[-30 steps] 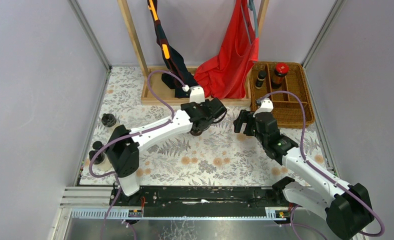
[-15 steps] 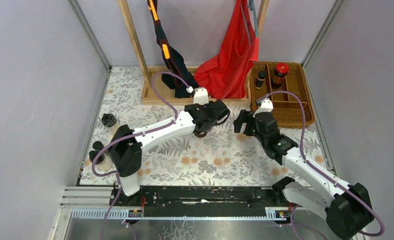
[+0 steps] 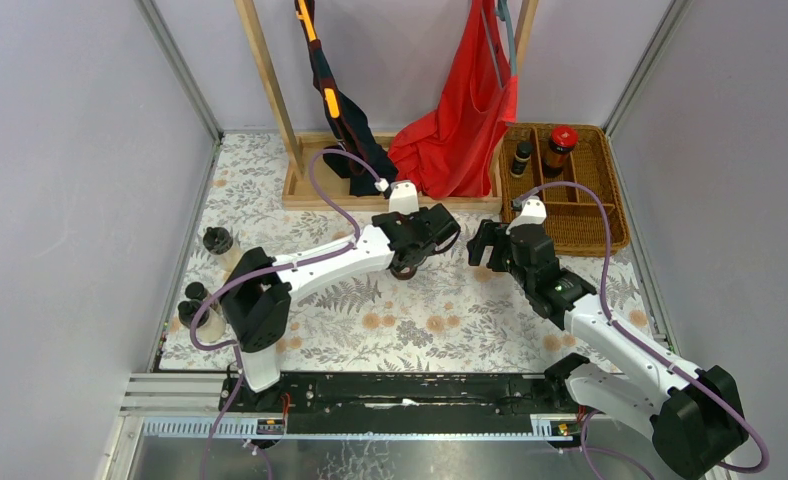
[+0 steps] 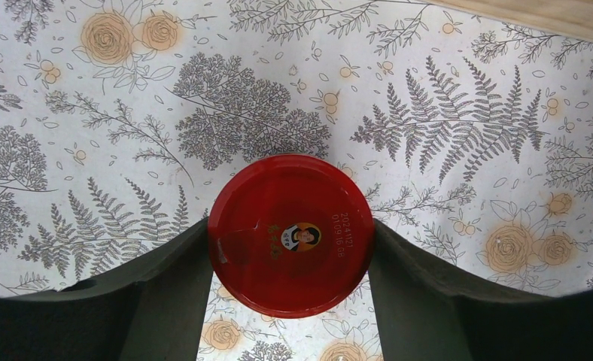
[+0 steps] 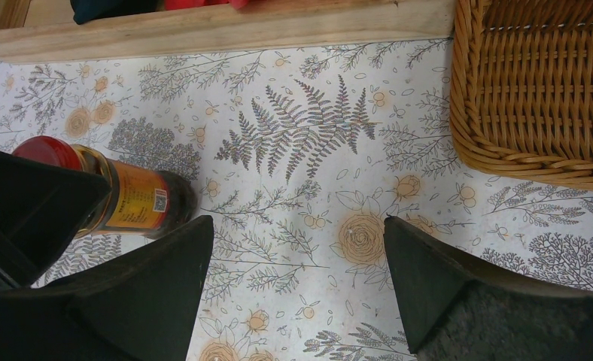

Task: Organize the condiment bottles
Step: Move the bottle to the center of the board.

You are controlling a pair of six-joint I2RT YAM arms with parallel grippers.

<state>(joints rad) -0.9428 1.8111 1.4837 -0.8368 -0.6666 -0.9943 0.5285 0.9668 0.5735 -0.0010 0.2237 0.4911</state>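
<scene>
Condiment bottles with black caps (image 3: 192,303) stand upright in a small group at the far left edge of the bench (image 3: 420,330). One more pale bottle (image 3: 218,241) stands a little behind them, apart from the group. Their caps point up.

Near the middle of the bench, the left gripper (image 3: 408,258) holds a jar with a red lid (image 4: 290,235). The jaws pinch the jar from both sides just under the lid. The left wrist camera looks straight down on the round lid, so the long axis of the jar is vertical and the lid points up. I cannot tell if its bottom touches the bench. The orange label shows in the right wrist view.

Just to the right of this jar is the right gripper (image 5: 295,226). Its jaws are spread wide with only the flowered cloth between them. It sits between the held jar and the wicker basket (image 3: 610,215).

The basket is at the back right corner. A small dark bottle (image 3: 521,157) and a second red-lidded jar (image 3: 561,145) stand upright in neighbouring compartments at its back. A wooden frame (image 3: 300,190) stands behind the grippers, and a red cloth (image 3: 460,120) hangs from it, just beside the basket's left side.
</scene>
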